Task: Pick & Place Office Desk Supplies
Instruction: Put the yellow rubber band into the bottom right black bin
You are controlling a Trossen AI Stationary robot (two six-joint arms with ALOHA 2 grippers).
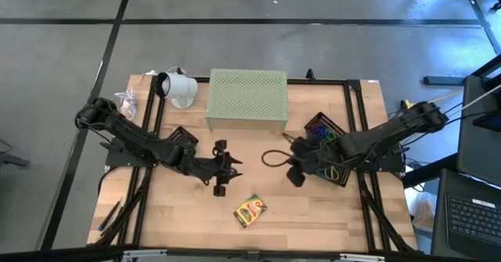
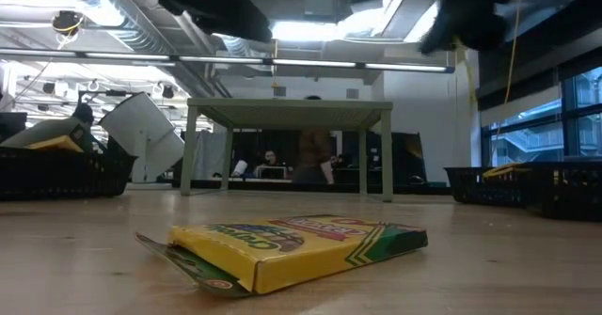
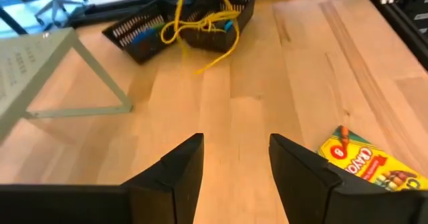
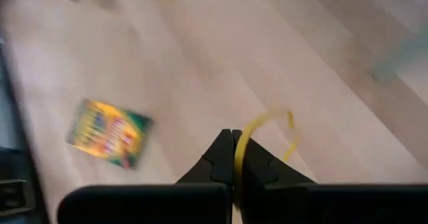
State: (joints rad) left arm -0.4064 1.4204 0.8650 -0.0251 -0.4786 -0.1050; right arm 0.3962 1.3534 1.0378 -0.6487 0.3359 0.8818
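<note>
From the overhead camera I see my left gripper [image 1: 220,168] near the middle of the table, its dark fingers [image 3: 179,167] parted with bare wood between them, holding nothing. The yellow crayon box [image 1: 250,210] lies flat on the wood at about five o'clock from that gripper, just beside it but not touching. In the low view the box [image 2: 292,249] sits in the foreground with one end flap open.

My right gripper [image 1: 295,165] is at three o'clock from the left one, well apart, close to the black mesh tray [image 1: 338,174] on the table's right side. Its fingers [image 4: 221,158] are pressed together, pinching a yellow rubber band [image 4: 264,132] whose loop curls out past the tips. A loop [image 1: 274,159] shows at nine o'clock from this gripper; I cannot tell whether it touches it.

The pale green perforated stand [image 1: 246,98] is at twelve o'clock on the table, with a white desk lamp at nine o'clock from it. The left wrist camera shows a mesh tray [image 3: 221,20] with the yellow band hanging from my right gripper in front of it.
</note>
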